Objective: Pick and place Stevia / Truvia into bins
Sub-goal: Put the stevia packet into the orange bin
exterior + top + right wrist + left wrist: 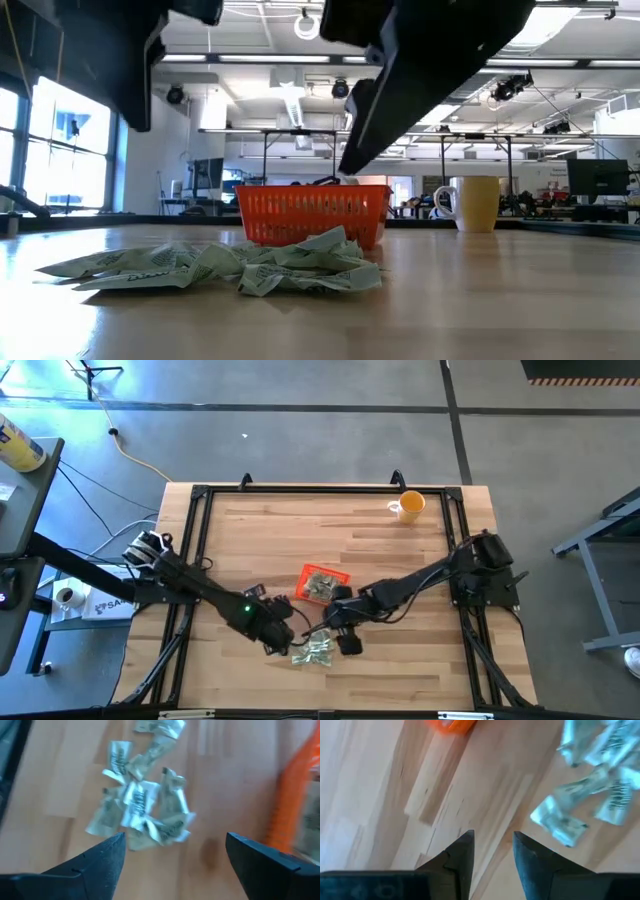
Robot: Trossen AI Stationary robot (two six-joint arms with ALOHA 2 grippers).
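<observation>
A loose pile of green-and-white Stevia packets (315, 651) (220, 265) lies flat on the wooden table, just on the near side of the small orange tray (325, 582) (315, 212). The tray holds a few more packets. My left gripper (283, 643) (492, 842) hovers to the left of the pile, open with a narrow gap and nothing between its fingers; the packets (590, 795) lie off to one side of it. My right gripper (350, 643) (175, 842) hangs wide open to the right of the pile (140, 805), with the tray wall (295, 805) beside it.
An orange-yellow cup (408, 506) (478, 203) stands near the table's far right corner. A black frame (200, 495) runs along the table's edges. Bare wood lies on the far side of the tray and across the table's near side.
</observation>
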